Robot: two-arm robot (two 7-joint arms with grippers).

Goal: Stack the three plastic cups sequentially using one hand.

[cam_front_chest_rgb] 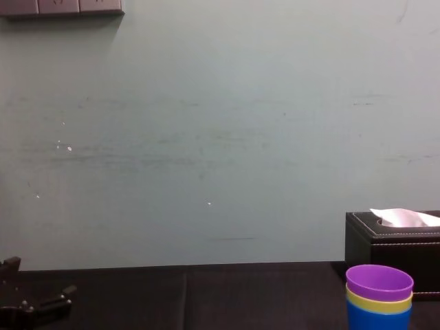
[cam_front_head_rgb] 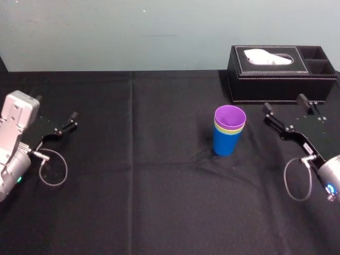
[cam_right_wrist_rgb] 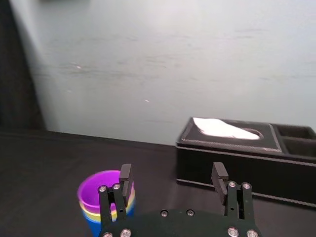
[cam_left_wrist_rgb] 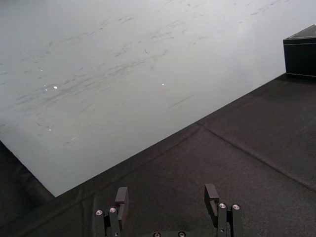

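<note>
The three plastic cups (cam_front_head_rgb: 229,131) stand nested in one upright stack on the black table (cam_front_head_rgb: 133,186), a little right of centre. The blue cup (cam_front_head_rgb: 227,143) is at the bottom, the yellow-green cup (cam_front_head_rgb: 229,128) shows as a band of rim above it, and the purple cup (cam_front_head_rgb: 230,115) sits innermost on top. The stack is just nearer than, and left of, the black tissue box (cam_front_head_rgb: 281,77) at the far right. The right gripper (cam_front_head_rgb: 285,103) hangs to the right of the stack, near it but not touching, its jaws spread apart with nothing between them. In the right wrist view the stack lies beyond one finger (cam_right_wrist_rgb: 125,174), outside the gap. The left gripper (cam_front_head_rgb: 56,106) rests at the far left, well apart from the cups, its jaws also apart and empty.
</note>
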